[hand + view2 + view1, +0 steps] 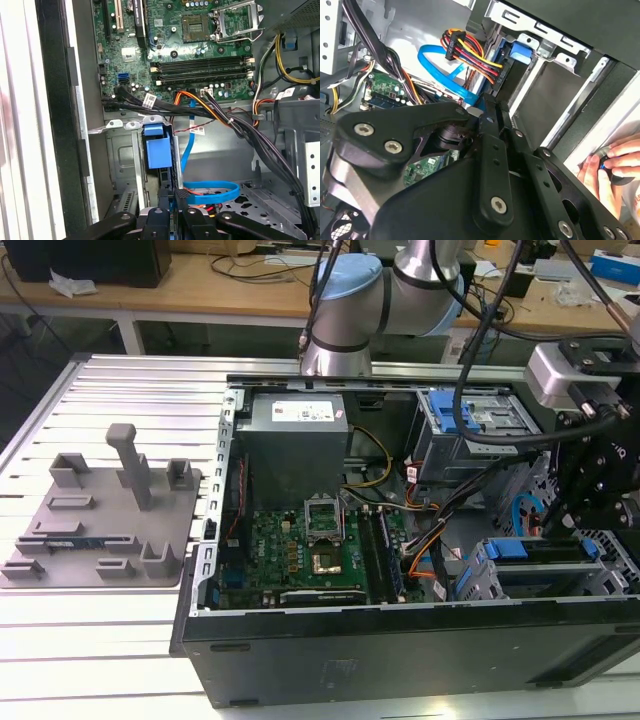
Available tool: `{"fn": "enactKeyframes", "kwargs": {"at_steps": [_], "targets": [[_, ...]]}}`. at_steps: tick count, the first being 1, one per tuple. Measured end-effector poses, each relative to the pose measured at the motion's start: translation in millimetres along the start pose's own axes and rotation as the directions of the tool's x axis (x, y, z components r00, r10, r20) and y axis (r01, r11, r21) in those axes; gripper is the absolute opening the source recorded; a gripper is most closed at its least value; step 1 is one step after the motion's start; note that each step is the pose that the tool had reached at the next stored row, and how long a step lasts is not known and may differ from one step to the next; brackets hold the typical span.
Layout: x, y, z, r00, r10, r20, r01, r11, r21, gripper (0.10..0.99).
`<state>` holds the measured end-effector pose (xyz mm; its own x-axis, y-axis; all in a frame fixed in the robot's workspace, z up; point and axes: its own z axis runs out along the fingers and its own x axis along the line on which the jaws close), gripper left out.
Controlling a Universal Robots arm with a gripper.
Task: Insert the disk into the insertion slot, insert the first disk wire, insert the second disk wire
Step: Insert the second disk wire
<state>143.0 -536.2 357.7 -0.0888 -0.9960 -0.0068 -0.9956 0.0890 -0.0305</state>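
While the gripper (172, 207) hangs low inside the open computer case (400, 640), its jaws look closed on a disk wire's connector, though the contact is partly hidden. The disk stands on edge in the insertion slot (127, 165), blue frame showing, with a blue cable (210, 192) coiled just beside it. The case lies on a slatted metal table (130, 410), with a grey fixture plate (100, 525) alongside.

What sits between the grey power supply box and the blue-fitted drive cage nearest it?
Yellow and black wires, running between the power supply and the drive cage, in the exterior view.
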Motion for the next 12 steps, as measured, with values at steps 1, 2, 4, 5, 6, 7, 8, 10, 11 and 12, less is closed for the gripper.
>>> {"fn": "enactKeyframes", "kwargs": {"at_steps": [1, 2, 4, 5, 6, 7, 8, 10, 11, 12], "targets": [[-0.4, 0.0, 0.4, 1.0000, -0.001, 0.0002, 0.001, 1.0000, 0.000, 0.165], [-0.4, 0.0, 0.5, 1.0000, -0.001, 0.0000, 0.001, 1.0000, 0.000, 0.165], [-0.4, 0.0, 0.6, 1.0000, -0.001, -0.0001, 0.001, 1.0000, 0.000, 0.165], [-0.5, 0.0, 0.7, 1.0000, -0.001, 0.0000, 0.001, 1.0000, 0.000, 0.165], [-0.5, -0.2, 0.7, 1.0000, -0.001, -0.0002, 0.001, 1.0000, 0.000, 0.165], [-0.6, -0.6, 0.9, 1.0000, -0.001, -0.0002, 0.001, 1.0000, 0.000, 0.165], [-0.6, -0.8, 1.5, 1.0000, -0.001, 0.0002, 0.001, 1.0000, 0.000, 0.165], [-0.5, -1.0, 3.4, 1.0000, -0.001, 0.0000, 0.001, 1.0000, 0.000, 0.165], [-0.6, -1.0, 4.0, 1.0000, -0.001, -0.0001, 0.001, 1.0000, 0.000, 0.165], [-0.5, -1.0, 4.2, 1.0000, -0.001, -0.0001, 0.001, 1.0000, 0.000, 0.165]]}}
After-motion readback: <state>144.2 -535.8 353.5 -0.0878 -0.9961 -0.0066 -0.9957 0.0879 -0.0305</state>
